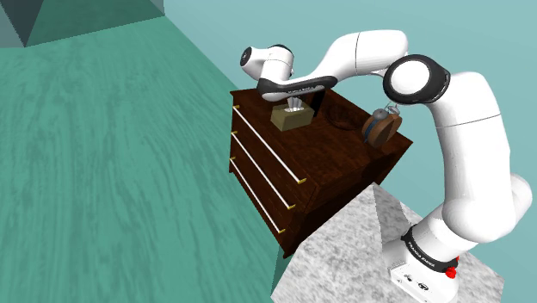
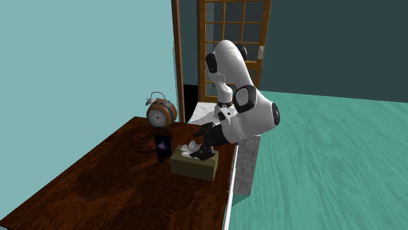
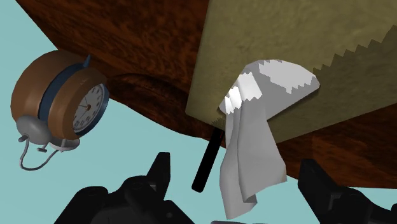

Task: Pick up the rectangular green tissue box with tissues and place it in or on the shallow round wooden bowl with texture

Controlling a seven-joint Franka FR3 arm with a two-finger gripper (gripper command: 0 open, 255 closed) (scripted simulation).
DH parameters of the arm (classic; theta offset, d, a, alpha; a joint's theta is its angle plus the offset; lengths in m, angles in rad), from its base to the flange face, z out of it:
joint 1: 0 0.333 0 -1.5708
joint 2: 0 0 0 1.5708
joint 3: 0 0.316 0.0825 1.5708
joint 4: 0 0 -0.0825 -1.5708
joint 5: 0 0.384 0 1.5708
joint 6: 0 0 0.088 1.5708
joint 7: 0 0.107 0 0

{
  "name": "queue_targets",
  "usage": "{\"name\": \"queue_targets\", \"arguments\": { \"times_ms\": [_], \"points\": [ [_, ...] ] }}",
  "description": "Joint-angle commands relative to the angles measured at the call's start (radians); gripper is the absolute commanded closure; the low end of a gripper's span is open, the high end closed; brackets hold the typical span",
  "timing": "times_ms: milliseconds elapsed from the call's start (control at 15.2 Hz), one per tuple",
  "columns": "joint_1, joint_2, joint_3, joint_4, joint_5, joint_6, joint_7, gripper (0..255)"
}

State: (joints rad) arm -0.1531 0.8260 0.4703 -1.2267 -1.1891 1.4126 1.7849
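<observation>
One olive tissue box (image 1: pixel 291 119) under spread gripper (image 1: pixel 297 102)

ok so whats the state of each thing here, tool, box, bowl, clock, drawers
tool: open, over the box, gripping nothing
tissue box: upright on the dresser, tissue sticking out, not held
bowl: on the dresser top, box not in it yet
alarm clock: standing upright
drawers: all three shut
</observation>
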Motion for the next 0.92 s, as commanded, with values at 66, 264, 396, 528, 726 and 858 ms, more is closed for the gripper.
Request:
{"name": "queue_targets", "arguments": {
  "times_ms": [66, 264, 396, 528, 726, 858],
  "points": [
    [0.0, 0.0, 0.0, 0.0, 0.0, 0.0, 0.0, 0],
    [0.0, 0.0, 0.0, 0.0, 0.0, 0.0, 0.0, 255],
    [0.0, 0.0, 0.0, 0.0, 0.0, 0.0, 0.0, 255],
    [-0.001, -0.001, 0.0, 0.0, 0.0, 0.0, 0.0, 255],
    [0.0, 0.0, 0.0, 0.0, 0.0, 0.0, 0.0, 255],
    [0.0, -0.012, 0.002, 0.005, 0.002, -0.01, -0.013, 255]
  ]
}}
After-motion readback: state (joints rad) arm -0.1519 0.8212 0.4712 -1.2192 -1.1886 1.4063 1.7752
